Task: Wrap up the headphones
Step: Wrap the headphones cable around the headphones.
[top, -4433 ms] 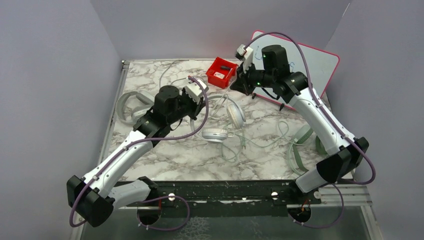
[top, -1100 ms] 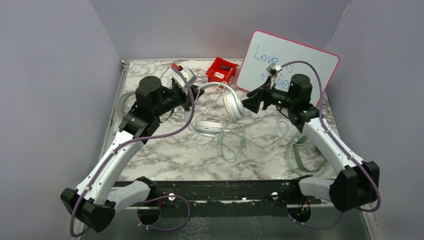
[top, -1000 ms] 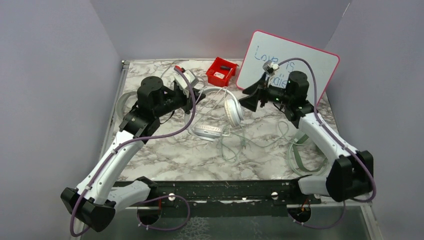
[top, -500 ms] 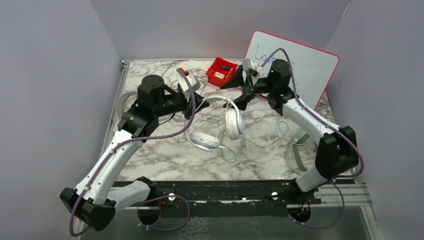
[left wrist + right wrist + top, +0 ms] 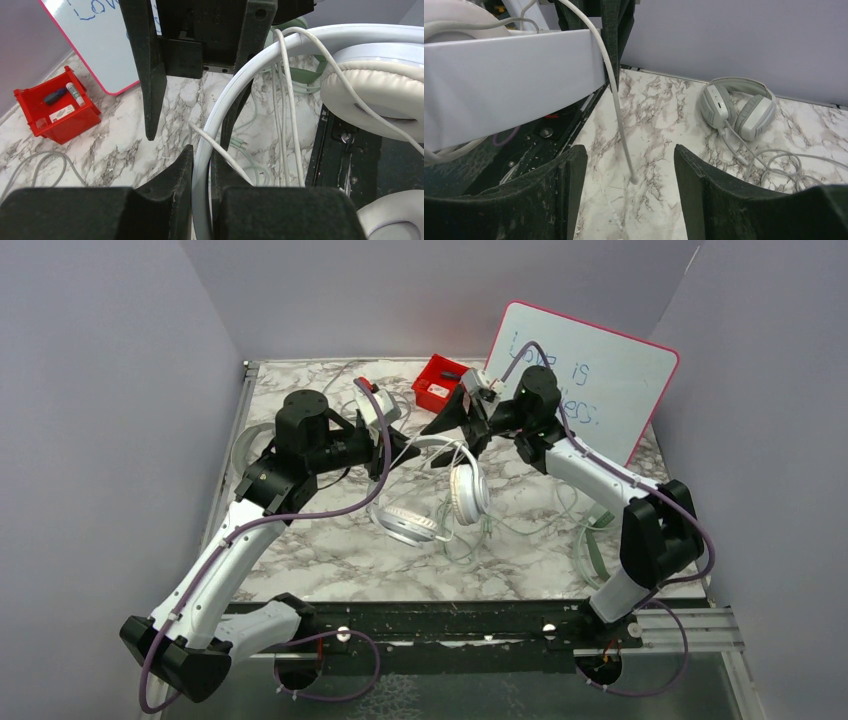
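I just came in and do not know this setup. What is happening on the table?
The left gripper is shut on the band of the white headphones. The right gripper is open beside the band, and the loose end of the cable hangs between its fingers. The cable is not yet fully wrapped.

The bin (image 5: pixel 432 386) sits behind the headphones (image 5: pixel 466 490), with the whiteboard (image 5: pixel 612 390) just right of the bin.
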Robot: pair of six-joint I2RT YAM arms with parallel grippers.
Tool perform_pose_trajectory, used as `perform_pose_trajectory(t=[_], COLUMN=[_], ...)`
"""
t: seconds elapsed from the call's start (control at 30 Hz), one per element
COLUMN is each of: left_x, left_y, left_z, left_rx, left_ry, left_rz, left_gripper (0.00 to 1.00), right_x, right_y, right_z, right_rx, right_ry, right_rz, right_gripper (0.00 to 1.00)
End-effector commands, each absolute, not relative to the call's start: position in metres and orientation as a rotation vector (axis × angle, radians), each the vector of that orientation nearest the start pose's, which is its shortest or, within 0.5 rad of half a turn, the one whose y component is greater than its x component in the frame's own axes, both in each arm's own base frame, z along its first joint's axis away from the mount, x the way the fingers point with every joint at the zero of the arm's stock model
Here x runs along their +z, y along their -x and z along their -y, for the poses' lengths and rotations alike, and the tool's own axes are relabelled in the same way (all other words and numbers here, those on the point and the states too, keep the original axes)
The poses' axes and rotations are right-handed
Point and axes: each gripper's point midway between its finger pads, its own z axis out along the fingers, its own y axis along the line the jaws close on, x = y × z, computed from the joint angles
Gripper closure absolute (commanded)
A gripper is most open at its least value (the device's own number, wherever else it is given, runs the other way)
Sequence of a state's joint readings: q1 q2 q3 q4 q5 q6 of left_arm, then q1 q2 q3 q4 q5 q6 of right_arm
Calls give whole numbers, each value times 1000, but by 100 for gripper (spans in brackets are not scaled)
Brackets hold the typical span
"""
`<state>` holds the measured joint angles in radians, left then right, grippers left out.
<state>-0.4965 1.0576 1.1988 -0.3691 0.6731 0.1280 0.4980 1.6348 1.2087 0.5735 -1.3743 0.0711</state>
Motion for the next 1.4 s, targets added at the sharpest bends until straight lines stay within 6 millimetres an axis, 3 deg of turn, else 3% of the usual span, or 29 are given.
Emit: perform_pose_trajectory(t=[0.0, 0.53, 0.77, 0.83, 0.9, 1.07, 1.2, 1.37], left_x=[377, 381, 381, 381, 381, 380, 375, 372], left_y=[-224, -222, -222, -222, -221, -222, -224, -225], left_z=[247, 247, 247, 246, 246, 245, 244, 245], left_rx=[-897, -903, -900, -897, -894, -887, -878, -881], left_ry=[-1014, -1013, -1013, -1012, -1013, -1010, -1010, -1015], left_rz=[-1443, -1435, -1435, -1435, -1434, -1442, -1456, -1464], left_gripper=[100, 100, 100, 100, 100, 100, 100, 100], right_x=[314, 312, 315, 316, 318, 326, 334, 347], right_y=[-258, -253, -251, -253, -259, -286, -304, -313], right_z=[-346, -362, -361, -360, -358, -334, -314, -289], right_rx=[1405, 1453, 1445, 1434, 1413, 1310, 1131, 995], right_ry=[1455, 1465, 1451, 1427, 1376, 1194, 1069, 956], right_rz=[-904, -870, -863, -874, -908, -1045, -1143, -1188], right_gripper=[33, 50, 81, 97, 100, 100, 100, 100])
